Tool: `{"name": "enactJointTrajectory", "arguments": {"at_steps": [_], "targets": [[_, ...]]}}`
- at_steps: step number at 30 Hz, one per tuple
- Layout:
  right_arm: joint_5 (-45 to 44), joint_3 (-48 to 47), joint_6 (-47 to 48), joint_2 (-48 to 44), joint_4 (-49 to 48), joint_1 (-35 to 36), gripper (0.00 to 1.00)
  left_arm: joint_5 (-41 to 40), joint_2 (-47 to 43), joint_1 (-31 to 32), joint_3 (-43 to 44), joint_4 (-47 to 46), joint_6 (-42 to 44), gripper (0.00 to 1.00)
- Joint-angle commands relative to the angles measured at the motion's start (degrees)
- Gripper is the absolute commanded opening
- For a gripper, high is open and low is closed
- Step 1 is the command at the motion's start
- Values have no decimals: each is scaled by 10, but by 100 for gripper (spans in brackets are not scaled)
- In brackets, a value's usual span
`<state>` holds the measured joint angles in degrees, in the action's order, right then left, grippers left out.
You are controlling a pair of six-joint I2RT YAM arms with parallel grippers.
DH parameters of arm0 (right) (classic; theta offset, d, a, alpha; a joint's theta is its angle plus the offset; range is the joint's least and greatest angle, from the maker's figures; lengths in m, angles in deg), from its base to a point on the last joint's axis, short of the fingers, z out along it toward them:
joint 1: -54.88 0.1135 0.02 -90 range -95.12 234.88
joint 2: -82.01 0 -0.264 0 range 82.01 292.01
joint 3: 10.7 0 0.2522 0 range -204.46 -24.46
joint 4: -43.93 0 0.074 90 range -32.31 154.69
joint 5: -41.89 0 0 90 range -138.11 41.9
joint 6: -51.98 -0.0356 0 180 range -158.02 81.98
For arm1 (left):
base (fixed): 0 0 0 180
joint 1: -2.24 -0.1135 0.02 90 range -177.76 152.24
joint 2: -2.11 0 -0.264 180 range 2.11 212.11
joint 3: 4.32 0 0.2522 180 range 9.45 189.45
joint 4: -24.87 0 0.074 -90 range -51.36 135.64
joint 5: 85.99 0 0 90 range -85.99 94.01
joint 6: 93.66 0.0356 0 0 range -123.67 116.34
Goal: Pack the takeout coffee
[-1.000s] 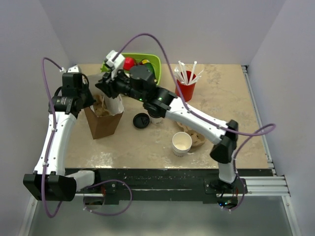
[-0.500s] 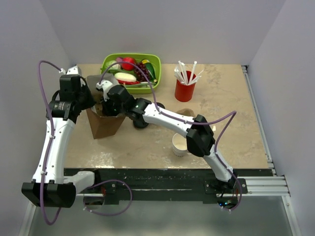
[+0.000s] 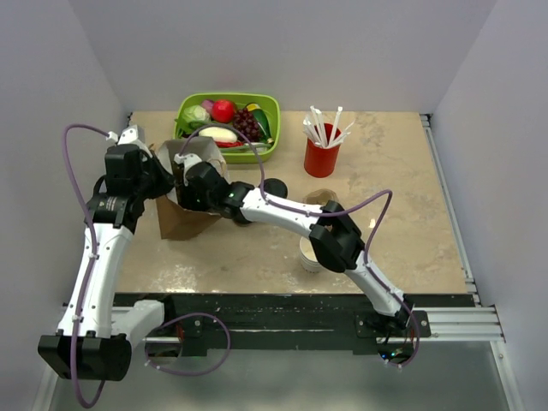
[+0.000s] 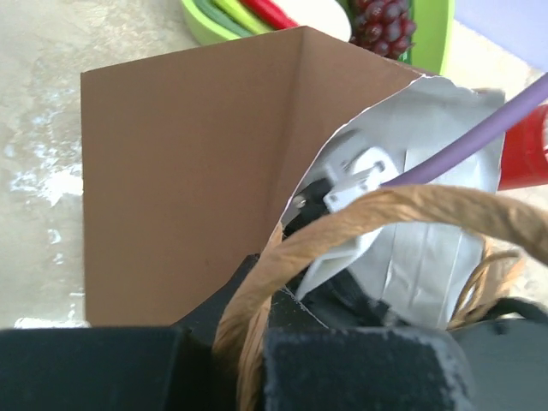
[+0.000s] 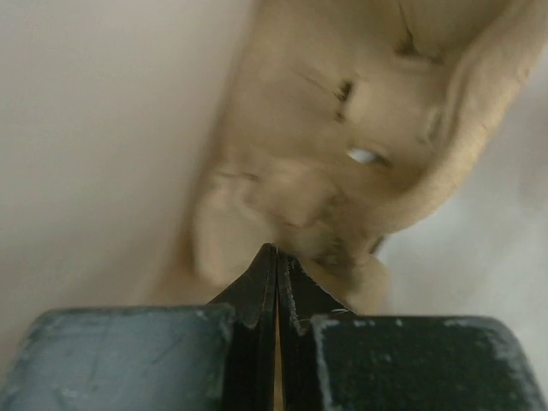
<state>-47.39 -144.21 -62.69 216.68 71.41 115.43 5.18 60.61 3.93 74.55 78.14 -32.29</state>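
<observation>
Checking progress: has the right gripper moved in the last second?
Yes. The right gripper went from above the brown bag's opening straight down into the bag.

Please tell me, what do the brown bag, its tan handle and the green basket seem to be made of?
The brown flat-sided bag: matte kraft paper, it seems, judging by its sharp folded crease. Its tan twisted handle: probably paper cord, with spiral strands showing. The green basket holding fruit: likely moulded plastic, since its wall looks smooth and glossy.

From above, the right claw [image 5: 276, 255] is hidden inside the brown bag [image 3: 181, 221]; its own view shows a blurred tan shape [image 5: 342, 145] at twelve o'clock.
</observation>
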Motion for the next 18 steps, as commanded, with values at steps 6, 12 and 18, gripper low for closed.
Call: {"name": "enactJointTrajectory", "arguments": {"at_steps": [6,12,18], "targets": [[-93,102,-62,-14,-134,11,0,59,-47,3,-26,-68,-21,0],[-15,79,-83,24,-173,13,0,161,-52,3,-63,-89,-11,0],[-20,68,-80,37,-198,18,0,205,-56,3,-67,-85,-2,0]]}}
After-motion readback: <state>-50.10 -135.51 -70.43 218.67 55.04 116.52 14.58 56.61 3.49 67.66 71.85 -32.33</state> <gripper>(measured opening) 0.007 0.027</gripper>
